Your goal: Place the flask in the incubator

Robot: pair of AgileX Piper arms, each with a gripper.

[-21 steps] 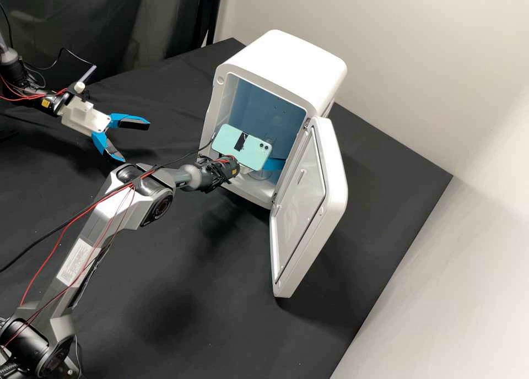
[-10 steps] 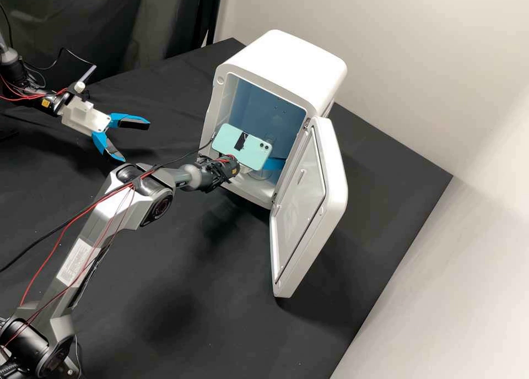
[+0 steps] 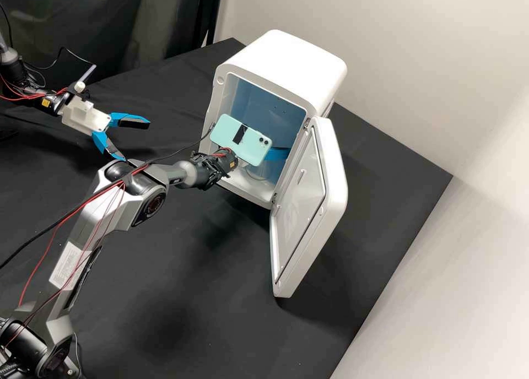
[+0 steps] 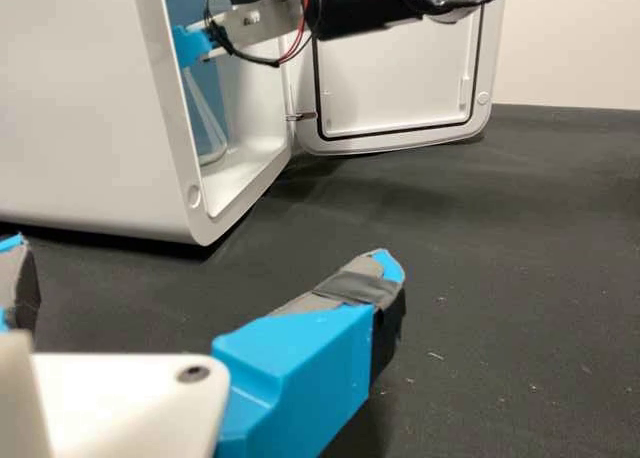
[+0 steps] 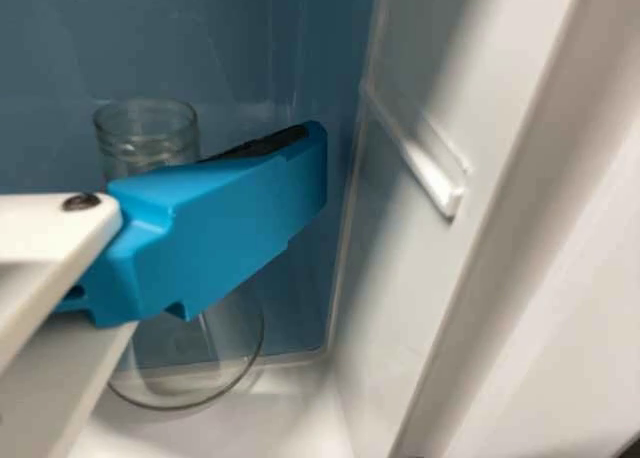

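Note:
The white incubator (image 3: 286, 65) stands at the back of the bench with its door (image 3: 311, 202) swung open. A clear glass flask (image 5: 150, 138) stands upright on the floor of its blue inside, also seen as the flask (image 4: 205, 118). My right gripper (image 3: 275, 156) is inside the opening, open. One blue finger (image 5: 220, 218) crosses in front of the flask's neck without holding it. My left gripper (image 3: 135, 142) hangs open and empty over the bench, left of the incubator, also visible as the left gripper (image 4: 200, 278).
The right arm's elbow (image 3: 132, 194) and forearm stretch across the bench in front of the incubator. A pale green phone-like camera (image 3: 241, 139) rides on its wrist. The open door juts toward the front. Black curtains hang behind; the bench edge (image 3: 386, 291) runs at the right.
The right arm's wrist has lifted and drawn back a little toward the left, away from the flask, and its elbow shifted left. The left arm has not moved.

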